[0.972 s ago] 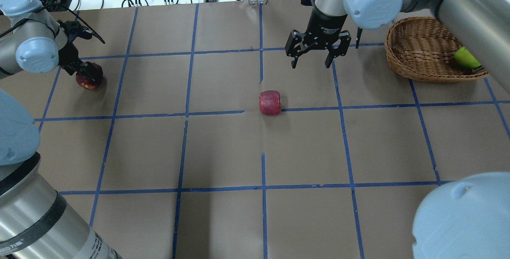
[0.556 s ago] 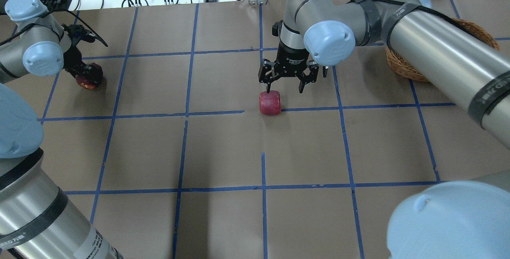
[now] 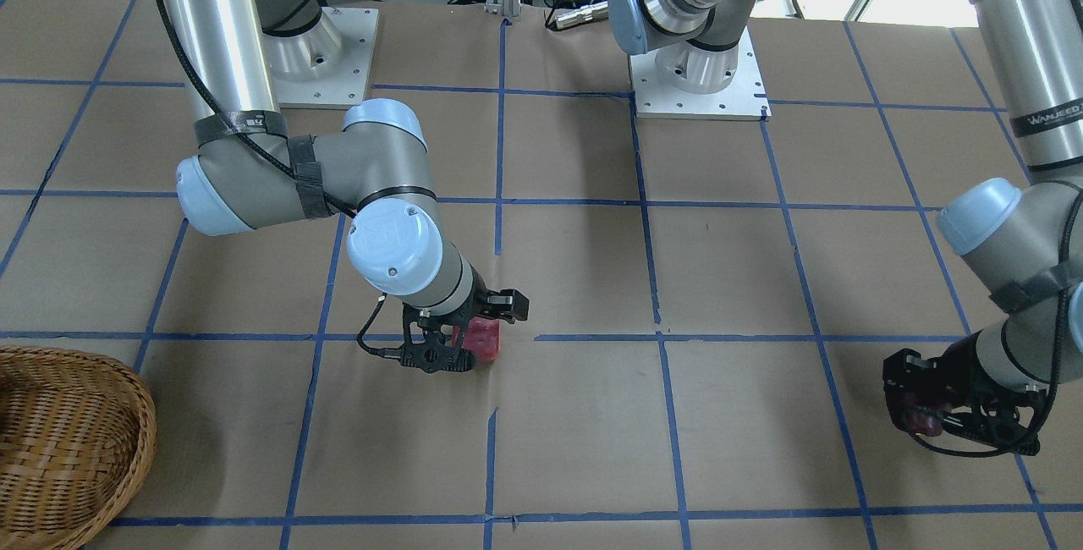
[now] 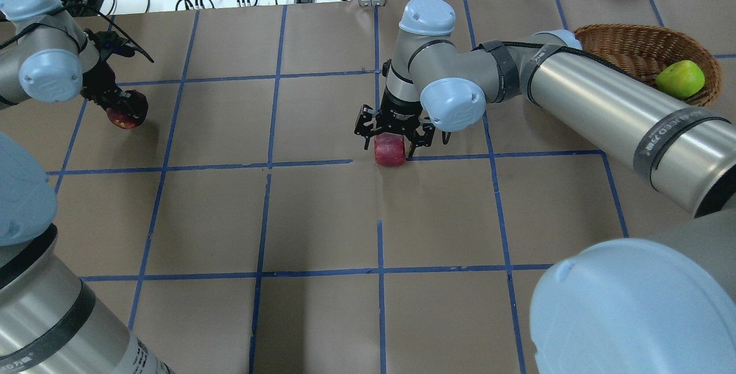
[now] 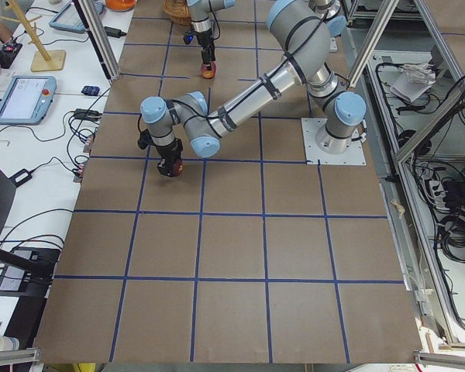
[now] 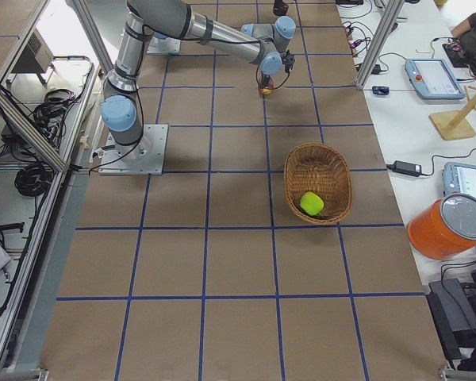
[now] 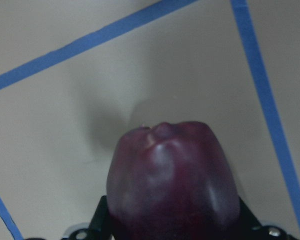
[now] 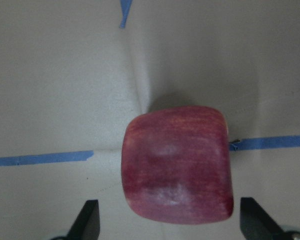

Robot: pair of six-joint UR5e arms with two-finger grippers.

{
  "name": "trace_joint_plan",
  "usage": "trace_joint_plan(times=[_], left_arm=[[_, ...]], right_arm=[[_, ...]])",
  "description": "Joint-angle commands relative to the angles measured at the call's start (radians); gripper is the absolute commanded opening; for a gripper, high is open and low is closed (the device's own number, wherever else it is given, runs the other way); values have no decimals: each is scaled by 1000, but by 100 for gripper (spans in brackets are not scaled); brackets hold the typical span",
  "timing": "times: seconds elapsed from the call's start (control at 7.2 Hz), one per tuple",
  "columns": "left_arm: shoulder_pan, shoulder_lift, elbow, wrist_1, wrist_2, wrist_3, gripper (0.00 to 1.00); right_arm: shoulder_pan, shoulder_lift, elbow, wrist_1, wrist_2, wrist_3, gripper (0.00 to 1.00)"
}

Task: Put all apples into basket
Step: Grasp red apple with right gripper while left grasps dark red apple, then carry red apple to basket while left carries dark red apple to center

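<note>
Basket [image 4: 624,30] holds one green apple [image 4: 680,79], lying against the wall on the side away from the right gripper [image 4: 390,147]. Basket is well off to that gripper's right, close to the far edge of the table [image 4: 322,218]. Right gripper is down over the red apple [image 8: 176,170], fingers [image 8: 87,222] spread wide, one each side, small gaps showing, nothing gripped. Open tabletop lies all round it and across to the basket. Left gripper [image 4: 127,112] is far out left, closed round the dark apple [image 7: 172,175], pads against both flanks; can't tell if it's off the table. Count: three apples, one in, two out; one basket.
</note>
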Motion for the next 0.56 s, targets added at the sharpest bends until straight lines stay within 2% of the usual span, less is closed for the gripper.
trace_joint_plan(times=[0.0, 0.14, 0.28, 0.42], left_arm=[[-29, 125, -24, -188, -139, -241, 4], [-56, 163, -27, -243, -178, -376, 4], [-123, 199, -32, -285, -219, -457, 4], [-199, 226, -33, -300, -230, -586, 4]], right_arm=[[1, 36, 3, -20, -5, 1, 100], [1, 57, 6, -107, -15, 9, 100], [-1, 58, 3, -135, -18, 10, 71], [-1, 56, -2, -132, -71, -9, 26]])
